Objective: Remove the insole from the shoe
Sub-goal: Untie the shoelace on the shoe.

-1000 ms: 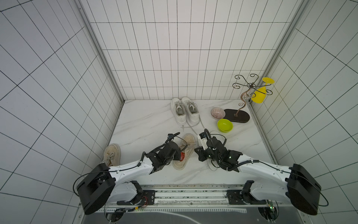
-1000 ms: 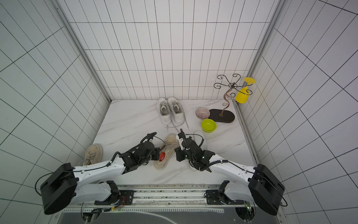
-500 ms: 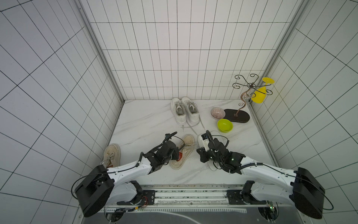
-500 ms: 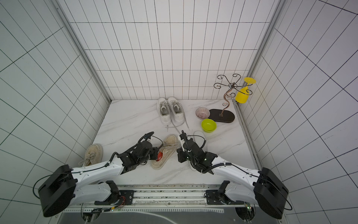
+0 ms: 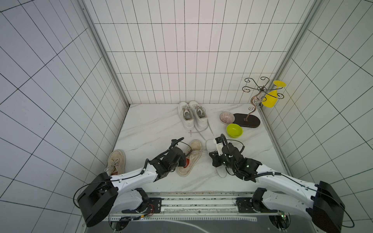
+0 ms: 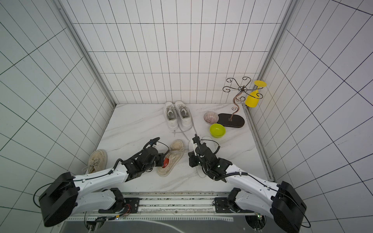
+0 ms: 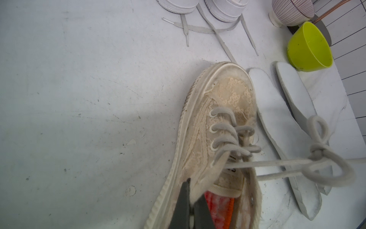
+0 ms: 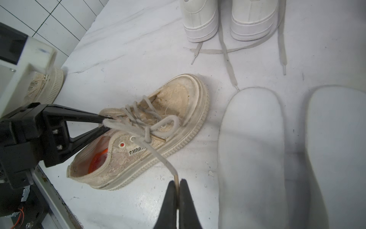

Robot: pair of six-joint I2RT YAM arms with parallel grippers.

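Left gripper (image 5: 184, 159), pinched prob. on shoe (image 5: 195, 148) collar, is right at orange insole (image 5: 187, 162), heel lower-left in a top view; right gripper (image 8: 177, 185), clamping lace (image 8: 158, 156), sits farther off.

The right gripper (image 8: 177, 190) pinches the free end of a grey shoelace (image 8: 159, 157), which runs taut to the knotted bow on a worn beige fabric platform sneaker (image 8: 178, 95) lying on the white marble tabletop (image 8: 118, 59). The black left gripper (image 8: 107, 123) is clamped on the sneaker's upper edge beside the opening, where an orange-red insole (image 8: 98, 158) shows. Two white foam insoles (image 8: 251, 148) lie just beside the toe.
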